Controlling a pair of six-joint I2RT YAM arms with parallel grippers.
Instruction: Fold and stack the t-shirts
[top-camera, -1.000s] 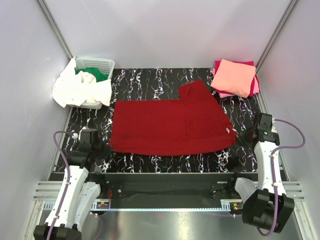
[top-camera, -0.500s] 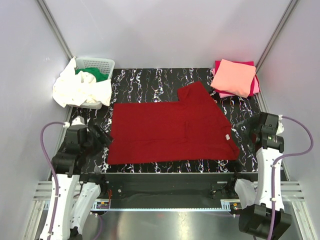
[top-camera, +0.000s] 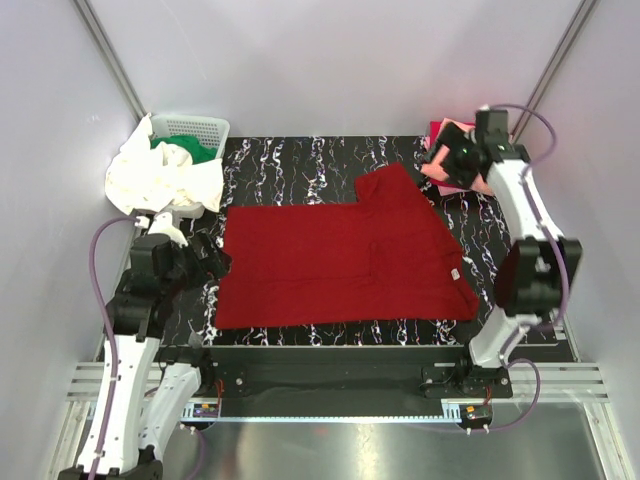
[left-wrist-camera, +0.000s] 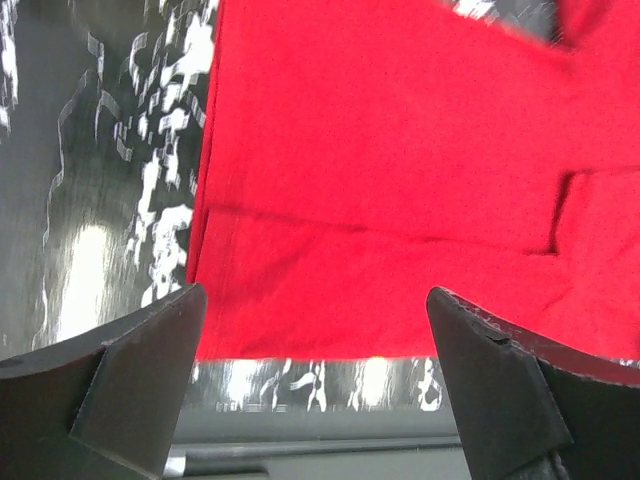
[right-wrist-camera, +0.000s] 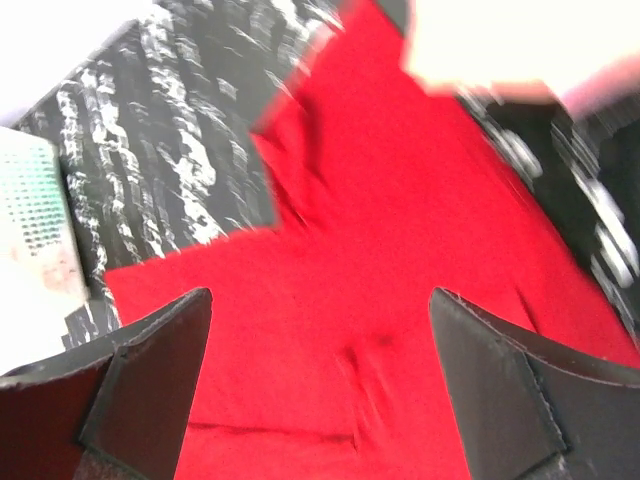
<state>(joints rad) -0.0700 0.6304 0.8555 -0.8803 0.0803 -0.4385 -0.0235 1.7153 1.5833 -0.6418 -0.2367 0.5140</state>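
The left gripper (top-camera: 208, 262) and right gripper (top-camera: 443, 163) both gape empty beside the dark red cloth t-shirt (top-camera: 340, 255), laid flat on the desk (top-camera: 300, 160), seemingly for folding.

Largest t-shirt (top-camera: 340, 255): dark red, plain.
Table top (top-camera: 300, 160): black, white marbling.
Basket (top-camera: 195, 128): white lattice.
Basket t-shirts: white t-shirt (top-camera: 150, 180), green t-shirt (top-camera: 190, 148).
Far-right t-shirt (top-camera: 434, 170): salmon pink.

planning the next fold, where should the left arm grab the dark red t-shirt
Probably the near left corner of the dark red t-shirt, from the left: it lies flat, that corner is free, and the open left gripper sits beside it.
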